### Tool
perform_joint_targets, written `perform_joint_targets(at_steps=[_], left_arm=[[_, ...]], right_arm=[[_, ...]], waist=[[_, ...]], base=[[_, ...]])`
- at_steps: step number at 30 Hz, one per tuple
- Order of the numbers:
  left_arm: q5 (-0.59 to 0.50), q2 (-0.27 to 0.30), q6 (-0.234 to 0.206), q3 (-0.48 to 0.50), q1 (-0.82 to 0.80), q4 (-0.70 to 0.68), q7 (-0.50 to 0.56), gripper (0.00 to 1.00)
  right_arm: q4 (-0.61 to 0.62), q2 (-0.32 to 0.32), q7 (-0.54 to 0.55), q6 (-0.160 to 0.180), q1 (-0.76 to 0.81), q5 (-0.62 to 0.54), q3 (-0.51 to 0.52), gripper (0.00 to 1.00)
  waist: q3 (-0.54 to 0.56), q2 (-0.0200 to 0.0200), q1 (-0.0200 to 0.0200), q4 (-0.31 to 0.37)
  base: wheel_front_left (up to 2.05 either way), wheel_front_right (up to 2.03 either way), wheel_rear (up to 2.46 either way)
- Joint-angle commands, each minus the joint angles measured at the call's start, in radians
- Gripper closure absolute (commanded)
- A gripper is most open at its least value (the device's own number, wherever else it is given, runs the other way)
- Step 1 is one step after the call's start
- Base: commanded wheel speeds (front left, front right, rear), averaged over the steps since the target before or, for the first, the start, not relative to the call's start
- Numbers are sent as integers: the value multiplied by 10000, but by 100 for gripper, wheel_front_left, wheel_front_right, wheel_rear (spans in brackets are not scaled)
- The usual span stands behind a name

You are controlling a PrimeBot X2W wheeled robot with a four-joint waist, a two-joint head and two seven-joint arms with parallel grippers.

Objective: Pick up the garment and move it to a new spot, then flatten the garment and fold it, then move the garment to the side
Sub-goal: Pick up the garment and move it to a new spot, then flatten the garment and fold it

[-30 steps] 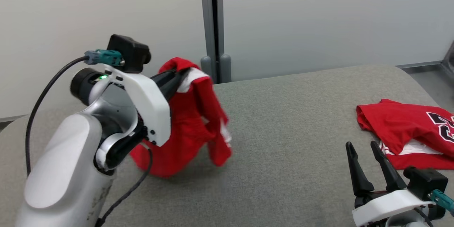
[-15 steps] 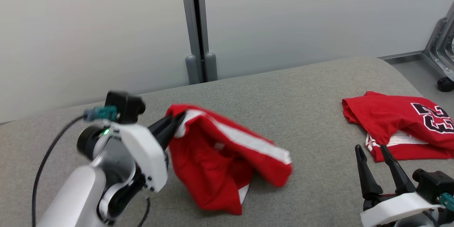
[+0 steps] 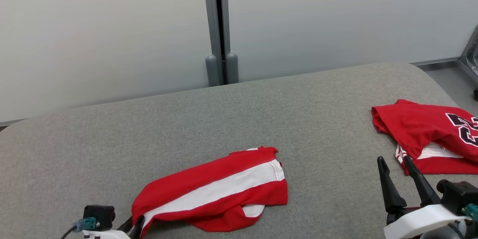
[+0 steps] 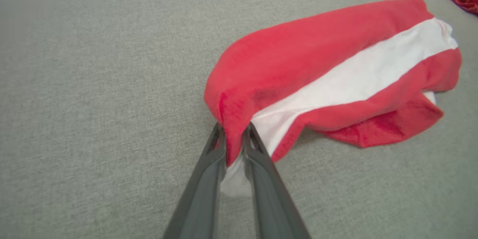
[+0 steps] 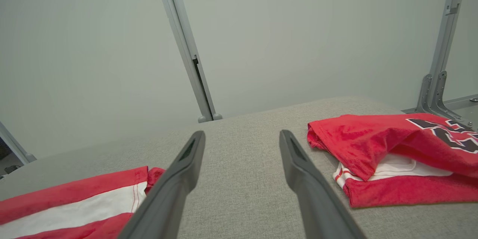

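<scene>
red-and-white garment [image 3: 213, 190] down on the near left-middle of the grey pad [image 3: 149, 127], one corner pinched
left gripper [image 4: 233, 134] nearly closed on that corner; right gripper [image 3: 394, 160] spread wide, empty, just beside the numbered jersey [image 3: 422, 130]. risk of dragging or bunching the cloth if drawn back before letting go, and of snagging the jersey on a rightward sweep. plenty of bare pad behind and between the two; rounded far-right corner close behind the jersey.

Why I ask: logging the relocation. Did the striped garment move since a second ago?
Yes. Against the grey post, the striped garment came down from mid-air and leftward, now lying farther from the numbered jersey.
</scene>
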State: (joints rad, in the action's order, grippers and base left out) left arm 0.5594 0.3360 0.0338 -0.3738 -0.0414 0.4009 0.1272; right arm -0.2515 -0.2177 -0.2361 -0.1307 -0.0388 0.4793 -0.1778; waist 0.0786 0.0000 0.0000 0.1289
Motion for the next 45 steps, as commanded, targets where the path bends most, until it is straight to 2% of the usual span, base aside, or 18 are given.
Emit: perform_joint_targets(at_steps=[1,6,10,12,16,23,27,32,38,45], left_arm=[[10,-14,90,11,-48,317,-228,0],[-89,-165,253,36,-373,1045,-1161,0],[-111,-206,42,292,-447,845,-1945,0],[-72,-171,-181,526,-379,485,-2388,0],[-207,-159,-908,1075,-54,-632,-3303,0],[-530,32,-1922,1642,951,-2758,-3674,0],[-593,-101,-2195,1857,1540,-3512,-3802,0],[-684,-453,-2295,1868,2421,-4036,-3899,0],[-1014,-892,-2125,1906,2523,-4089,-3923,0],[-1348,-1092,-1887,2193,2451,-4008,-3930,0]], right_arm=[[-33,-55,59,-3,77,-46,-38,0],[-32,-33,107,-3,157,-58,-81,0],[58,-25,93,-3,255,-68,-88,0],[120,33,62,-3,298,12,1,0],[310,128,37,-3,370,-78,199,0],[776,297,-32,-3,513,-272,425,0],[897,403,-62,-3,623,-360,481,0],[941,496,-138,-3,896,-510,356,0],[892,656,-157,-3,1073,-642,281,0],[908,564,-92,-3,969,-608,344,0]], waist=[[47,0,0,-81],[141,0,0,-209],[229,0,0,-284],[266,0,0,-299],[303,0,0,-346],[304,0,0,-450],[325,0,0,-502],[371,0,0,-565],[404,0,0,-692],[398,0,0,-744]], base=[[0,0,0],[0,0,0],[0,0,0],[0,0,0],[0,0,0],[0,0,0],[0,0,0],[0,0,0],[0,0,0],[0,0,0]])
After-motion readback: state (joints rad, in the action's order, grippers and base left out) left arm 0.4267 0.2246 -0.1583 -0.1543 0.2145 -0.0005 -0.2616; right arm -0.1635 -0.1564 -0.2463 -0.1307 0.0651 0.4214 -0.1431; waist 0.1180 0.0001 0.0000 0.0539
